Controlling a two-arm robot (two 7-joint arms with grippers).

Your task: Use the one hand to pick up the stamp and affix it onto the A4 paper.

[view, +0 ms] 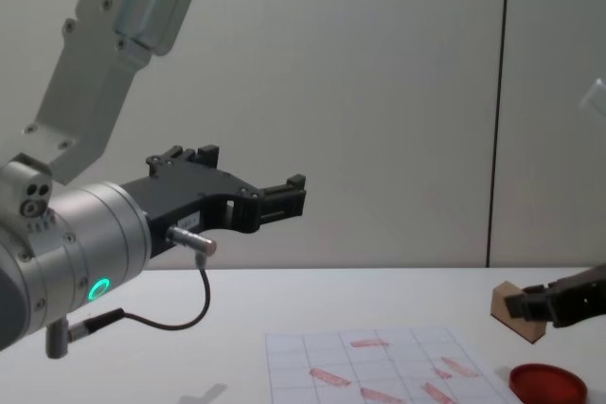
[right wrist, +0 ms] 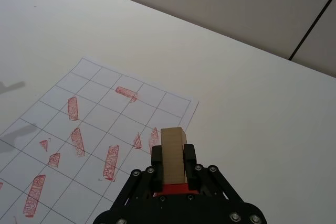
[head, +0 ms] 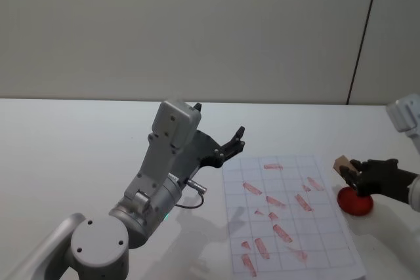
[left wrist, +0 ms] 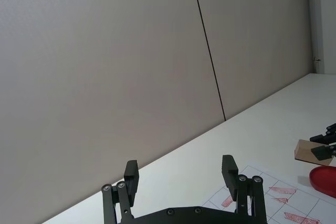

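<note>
Right gripper (head: pixel 352 174) fingers (right wrist: pixel 189 153) clench the blocky tan wooden stamp (right wrist: pixel 172 150); left gripper (left wrist: pixel 180 167) gapes.

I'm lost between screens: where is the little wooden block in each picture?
Head view: the stamp sits far right, gripped by the right gripper above the red ink pad.
Left wrist view: stamp far beyond the open left gripper.
Right wrist view: stamp close up, upright between that gripper's fingers.
Chest view: stamp low right.
Shared landmark: that ink pad.
</note>
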